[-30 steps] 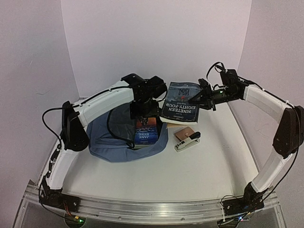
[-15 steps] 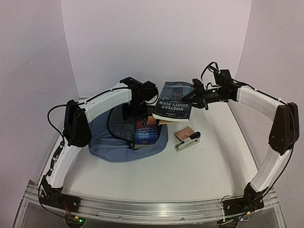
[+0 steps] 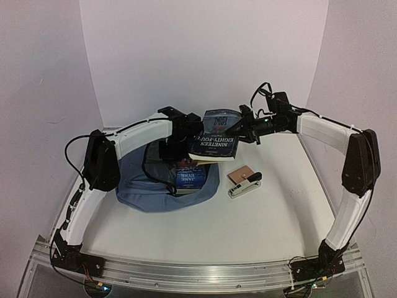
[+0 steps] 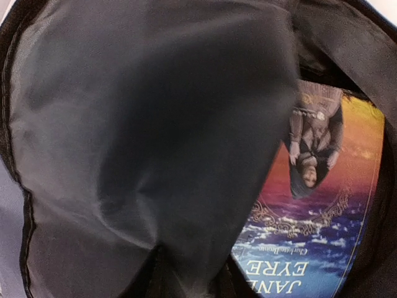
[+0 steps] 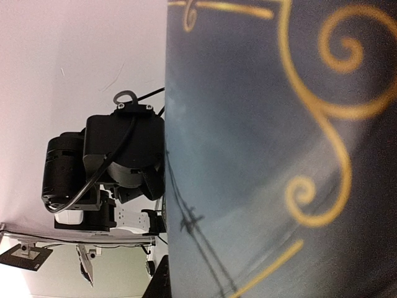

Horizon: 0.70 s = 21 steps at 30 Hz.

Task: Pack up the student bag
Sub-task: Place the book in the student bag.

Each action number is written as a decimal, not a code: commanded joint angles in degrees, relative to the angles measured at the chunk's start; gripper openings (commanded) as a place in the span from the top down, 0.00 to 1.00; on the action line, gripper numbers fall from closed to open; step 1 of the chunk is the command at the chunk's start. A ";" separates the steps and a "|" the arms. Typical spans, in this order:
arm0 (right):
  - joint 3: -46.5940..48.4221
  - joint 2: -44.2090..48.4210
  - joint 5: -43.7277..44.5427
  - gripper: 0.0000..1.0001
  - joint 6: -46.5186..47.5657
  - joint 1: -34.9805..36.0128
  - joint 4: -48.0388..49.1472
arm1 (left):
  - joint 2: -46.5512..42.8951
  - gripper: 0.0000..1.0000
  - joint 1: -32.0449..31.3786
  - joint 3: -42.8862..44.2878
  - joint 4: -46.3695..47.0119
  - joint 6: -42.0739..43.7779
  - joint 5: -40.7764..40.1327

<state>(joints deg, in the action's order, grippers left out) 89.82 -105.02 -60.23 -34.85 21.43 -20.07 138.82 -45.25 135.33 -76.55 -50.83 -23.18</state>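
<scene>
One slate-blue fabric backpack (image 3: 139,186), left on the table (image 3: 260,230); one orange-blue Jane Eyre paperback (image 4: 322,205) inside. One dark-blue Nineteen Eighty-Four paperback (image 3: 214,139), clamped in right tool (image 3: 243,129). Left tool (image 3: 177,152) opening: cannot tell. One white stapler (image 3: 245,185), one brown card (image 3: 240,174).

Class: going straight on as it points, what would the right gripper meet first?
Likely the left wrist: the right gripper aims its book that way; depth unclear.

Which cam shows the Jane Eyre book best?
Left wrist: the Jane Eyre book shows close, with title and cover figure readable, inside the student bag. Top external shows it small, partly hidden by the Nineteen Eighty-Four book. Right wrist shows none of it.
</scene>
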 commanded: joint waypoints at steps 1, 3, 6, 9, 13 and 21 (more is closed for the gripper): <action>5.17 -1.19 -0.32 1.00 -0.10 1.20 7.21 | -4.75 0.93 0.42 -1.22 -11.68 0.36 -0.60; 6.19 -2.71 0.10 1.00 -0.20 1.91 7.75 | -5.96 0.99 0.47 -1.36 -11.52 0.42 -0.39; 8.01 -5.12 -0.23 1.00 -1.54 3.68 10.39 | -8.24 1.00 0.56 -2.34 -10.35 0.39 0.48; 9.32 -7.87 -0.24 1.00 -3.39 5.69 14.40 | -11.54 1.00 0.94 -5.16 -7.94 -0.14 1.86; 10.85 -12.71 1.33 1.00 -2.12 7.07 15.19 | -14.57 1.00 1.60 -7.92 -5.67 -0.59 2.96; 6.08 -18.21 8.90 1.00 3.42 7.18 11.11 | -14.42 1.00 2.00 -6.90 -3.90 0.96 4.49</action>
<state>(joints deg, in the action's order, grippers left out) 97.20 -120.76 -56.67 -35.00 28.20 -11.25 128.30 -42.57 127.04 -76.40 -50.82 -20.31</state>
